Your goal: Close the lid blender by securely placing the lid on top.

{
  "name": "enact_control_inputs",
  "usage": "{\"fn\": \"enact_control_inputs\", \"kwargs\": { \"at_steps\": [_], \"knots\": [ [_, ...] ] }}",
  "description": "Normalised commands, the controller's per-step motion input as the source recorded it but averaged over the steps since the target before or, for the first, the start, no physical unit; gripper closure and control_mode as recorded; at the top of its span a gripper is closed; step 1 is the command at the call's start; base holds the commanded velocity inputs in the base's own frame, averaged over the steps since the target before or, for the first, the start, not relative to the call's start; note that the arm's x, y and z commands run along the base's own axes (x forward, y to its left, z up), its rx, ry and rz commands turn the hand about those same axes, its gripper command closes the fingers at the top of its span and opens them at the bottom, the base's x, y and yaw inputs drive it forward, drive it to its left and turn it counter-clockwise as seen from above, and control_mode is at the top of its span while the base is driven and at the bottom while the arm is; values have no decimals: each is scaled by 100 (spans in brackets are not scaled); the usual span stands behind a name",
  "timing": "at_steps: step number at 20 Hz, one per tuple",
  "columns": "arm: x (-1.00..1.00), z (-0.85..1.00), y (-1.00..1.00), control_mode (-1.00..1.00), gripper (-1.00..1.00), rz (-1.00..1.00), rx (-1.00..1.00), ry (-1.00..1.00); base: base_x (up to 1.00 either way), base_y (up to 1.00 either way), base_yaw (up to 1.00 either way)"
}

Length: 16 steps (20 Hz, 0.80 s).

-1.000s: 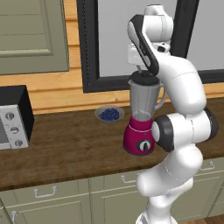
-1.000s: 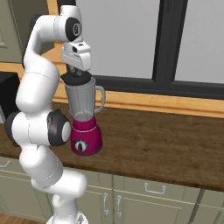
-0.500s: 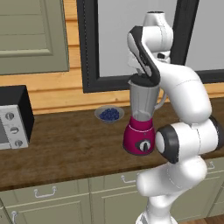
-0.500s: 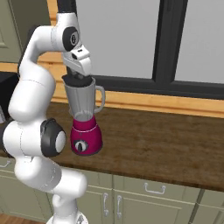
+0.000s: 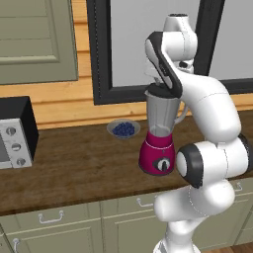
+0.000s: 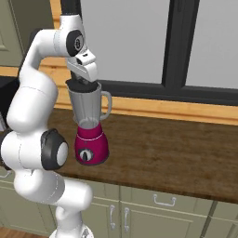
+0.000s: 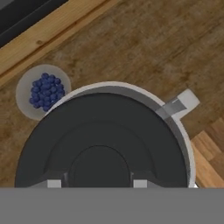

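Blender (image 5: 159,138): stands centre right of the left base view on the brown counter (image 5: 74,163), pink base down, clear jar up.
Lid (image 7: 103,144): dark round cap in the lower middle of the hand view, over the jar's mouth, the pale rim showing as a crescent at its upper right.
Claw (image 6: 82,82): fingers wide apart, one on each side of the lid's round knob, just over the jar top.
Step done well: shift the lid until the rim shows evenly all round, keep it level, press straight down, then release.
Change: half a second ago the hand sat slightly higher; it has come down, and the elbow has swung outward.
Bowl of blueberries (image 7: 43,91): upper left of the hand view, apart from the jar.
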Motion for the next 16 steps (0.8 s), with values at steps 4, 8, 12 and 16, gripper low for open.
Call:
{"fn": "enact_control_inputs", "kwargs": {
  "at_steps": [4,8,12,16],
  "knots": [
    [0,0,0,-100,100,0,0,-18,0,0,0],
    [0,0,-3,-100,100,0,-2,-28,0,0,0],
    [-3,-3,-3,-100,100,0,-3,-11,0,0,0],
    [-9,-22,0,-100,100,0,-10,0,0,0,0]
  ]
}}
